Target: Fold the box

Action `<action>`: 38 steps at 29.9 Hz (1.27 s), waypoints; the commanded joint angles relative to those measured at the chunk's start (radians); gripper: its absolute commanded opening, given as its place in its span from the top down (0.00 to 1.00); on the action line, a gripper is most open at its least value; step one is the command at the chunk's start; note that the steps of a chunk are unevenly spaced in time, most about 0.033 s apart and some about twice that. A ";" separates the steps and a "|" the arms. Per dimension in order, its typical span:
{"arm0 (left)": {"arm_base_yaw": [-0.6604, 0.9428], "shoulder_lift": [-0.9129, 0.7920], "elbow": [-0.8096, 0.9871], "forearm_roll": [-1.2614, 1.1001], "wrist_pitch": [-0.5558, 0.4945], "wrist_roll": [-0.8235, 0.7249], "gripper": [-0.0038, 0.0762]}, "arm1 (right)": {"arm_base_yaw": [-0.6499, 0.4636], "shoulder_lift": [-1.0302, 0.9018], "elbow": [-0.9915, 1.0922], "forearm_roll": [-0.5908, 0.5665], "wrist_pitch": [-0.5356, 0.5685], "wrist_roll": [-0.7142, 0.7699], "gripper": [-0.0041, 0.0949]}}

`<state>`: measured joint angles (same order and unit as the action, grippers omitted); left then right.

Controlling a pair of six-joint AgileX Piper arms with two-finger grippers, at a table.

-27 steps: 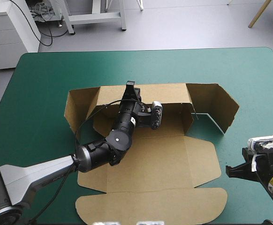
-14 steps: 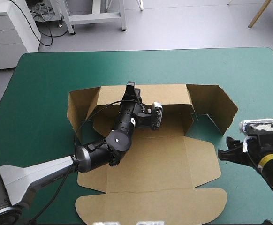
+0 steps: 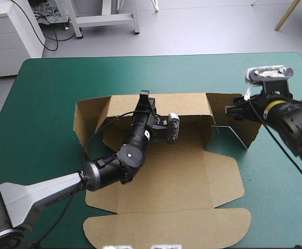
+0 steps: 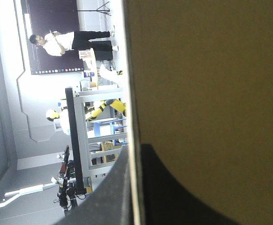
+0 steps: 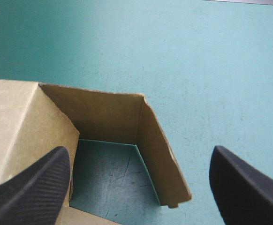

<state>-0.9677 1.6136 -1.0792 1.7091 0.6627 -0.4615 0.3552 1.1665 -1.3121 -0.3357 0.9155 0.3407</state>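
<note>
The brown box (image 3: 166,179) lies in the middle of the teal-green table, its back wall (image 3: 177,104) raised and its lid (image 3: 166,228) flat toward the front. My left gripper (image 3: 144,95) is shut on the back wall's top edge; in the left wrist view the board (image 4: 207,70) fills the right half of the picture. My right gripper (image 3: 235,110) hovers open over the raised right-end flap (image 3: 244,116). In the right wrist view that bent flap (image 5: 103,117) stands ahead of my right gripper (image 5: 139,150), untouched.
The left-end flap (image 3: 86,122) also stands raised. Bare teal-green cover (image 3: 275,78) runs around the box on the far and right sides. A white cabinet (image 3: 11,36) stands beyond the far left corner.
My right arm has swung from the table's right front area up to the box's right-end flap, and its fingers have opened. The left arm and the box have not moved.
</note>
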 commanded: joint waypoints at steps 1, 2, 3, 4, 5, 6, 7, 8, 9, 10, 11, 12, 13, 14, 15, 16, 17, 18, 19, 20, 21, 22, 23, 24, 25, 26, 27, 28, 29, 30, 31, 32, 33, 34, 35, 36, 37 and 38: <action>-0.006 -0.047 -0.020 0.104 0.022 -0.008 0.96 | -0.135 0.097 -0.172 0.213 0.020 -0.257 0.19; -0.006 -0.047 -0.020 0.104 0.022 -0.008 0.96 | -0.173 0.126 -0.206 0.273 0.044 -0.310 0.19; -0.006 -0.047 -0.020 0.104 0.022 -0.008 0.96 | -0.206 0.161 -0.247 0.336 0.061 -0.365 0.19; -0.006 -0.045 -0.020 0.104 0.022 -0.008 0.96 | -0.234 0.196 -0.287 0.382 0.077 -0.404 0.19; -0.006 -0.045 -0.020 0.104 0.022 -0.008 0.96 | -0.257 0.231 -0.328 0.423 0.088 -0.431 0.19; -0.006 -0.045 -0.020 0.104 0.022 -0.008 0.96 | -0.272 0.265 -0.359 0.449 0.096 -0.452 0.19; -0.006 -0.045 -0.020 0.101 0.022 -0.008 0.96 | -0.287 0.300 -0.397 0.470 0.103 -0.462 0.19; -0.006 -0.045 -0.020 0.099 0.022 -0.008 0.96 | -0.300 0.337 -0.434 0.483 0.118 -0.468 0.19; -0.006 -0.045 -0.020 0.092 0.022 -0.008 0.96 | -0.308 0.367 -0.471 0.490 0.135 -0.475 0.19; -0.006 -0.045 -0.020 0.090 0.022 -0.008 0.96 | -0.315 0.405 -0.507 0.493 0.161 -0.479 0.19; -0.006 -0.045 -0.020 0.085 0.022 -0.008 0.96 | -0.322 0.444 -0.541 0.497 0.194 -0.481 0.19; -0.006 -0.045 -0.020 0.085 0.024 -0.008 0.96 | -0.328 0.474 -0.567 0.497 0.226 -0.481 0.19; -0.006 -0.045 -0.020 0.085 0.026 -0.008 0.96 | -0.331 0.512 -0.599 0.499 0.253 -0.483 0.19; -0.006 -0.045 -0.020 0.085 0.026 -0.008 0.96 | -0.331 0.548 -0.628 0.499 0.277 -0.486 0.19; -0.006 -0.045 -0.020 0.085 0.026 -0.008 0.96 | -0.332 0.582 -0.650 0.499 0.289 -0.494 0.19; -0.006 -0.045 -0.020 0.085 0.026 -0.008 0.96 | -0.335 0.611 -0.671 0.499 0.289 -0.498 0.19; -0.006 -0.045 -0.020 0.085 0.026 -0.008 0.96 | -0.334 0.637 -0.688 0.504 0.289 -0.498 0.19; -0.006 -0.045 -0.020 0.085 0.026 -0.008 0.96 | -0.334 0.655 -0.697 0.510 0.289 -0.498 0.19; -0.006 -0.045 -0.020 0.085 0.029 -0.008 0.96 | -0.334 0.674 -0.703 0.511 0.289 -0.503 0.19; -0.006 -0.045 -0.020 0.085 0.030 -0.008 0.96 | -0.334 0.688 -0.703 0.512 0.289 -0.505 0.19; -0.006 -0.045 -0.020 0.085 0.037 -0.008 0.96 | -0.334 0.697 -0.703 0.512 0.289 -0.505 0.19; -0.006 -0.043 -0.020 0.085 0.039 -0.008 0.96 | -0.334 0.706 -0.703 0.512 0.289 -0.505 0.19; -0.006 -0.043 -0.020 0.085 0.040 -0.008 0.96 | -0.334 0.708 -0.699 0.512 0.289 -0.505 0.19; -0.006 -0.043 -0.020 0.085 0.041 -0.008 0.96 | -0.334 0.708 -0.697 0.512 0.289 -0.505 0.19; -0.006 -0.043 -0.020 0.085 0.041 -0.005 0.96 | -0.334 0.708 -0.694 0.512 0.289 -0.508 0.19; -0.006 -0.043 -0.020 0.085 0.041 -0.005 0.96 | -0.334 0.708 -0.692 0.512 0.289 -0.512 0.18; -0.006 -0.043 -0.020 0.085 0.041 -0.005 0.96 | -0.334 0.708 -0.692 0.512 0.289 -0.512 0.17; -0.006 -0.043 -0.020 0.085 0.041 -0.005 0.96 | -0.334 0.706 -0.692 0.512 0.290 -0.512 0.17; -0.006 -0.043 -0.020 0.085 0.041 -0.005 0.96 | -0.334 0.704 -0.692 0.512 0.290 -0.515 0.17; -0.006 -0.043 -0.020 0.085 0.041 -0.005 0.96 | -0.334 0.701 -0.692 0.512 0.290 -0.520 0.17; -0.006 -0.043 -0.020 0.085 0.041 -0.005 0.96 | -0.334 0.693 -0.690 0.512 0.290 -0.522 0.17; -0.006 -0.043 -0.020 0.085 0.041 -0.005 0.96 | -0.334 0.684 -0.682 0.512 0.290 -0.524 0.17; -0.006 -0.041 -0.020 0.085 0.038 -0.005 0.96 | -0.334 0.672 -0.669 0.512 0.290 -0.528 0.17; -0.006 -0.041 -0.020 0.085 0.038 -0.005 0.96 | -0.336 0.661 -0.657 0.512 0.290 -0.536 0.17; -0.006 -0.037 -0.020 0.085 0.037 -0.008 0.96 | -0.339 0.648 -0.638 0.512 0.290 -0.546 0.17; -0.006 -0.034 -0.020 0.085 0.037 -0.010 0.96 | -0.340 0.633 -0.617 0.512 0.290 -0.549 0.17; -0.006 -0.030 -0.020 0.085 0.037 -0.010 0.96 | -0.340 0.618 -0.599 0.512 0.289 -0.555 0.17; -0.006 -0.025 -0.020 0.085 0.037 -0.010 0.96 | -0.340 0.606 -0.577 0.510 0.289 -0.565 0.17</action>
<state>-0.9677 1.6155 -1.0773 1.7110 0.6703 -0.4615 0.0304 1.8633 -1.9062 0.1665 1.2306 -0.1933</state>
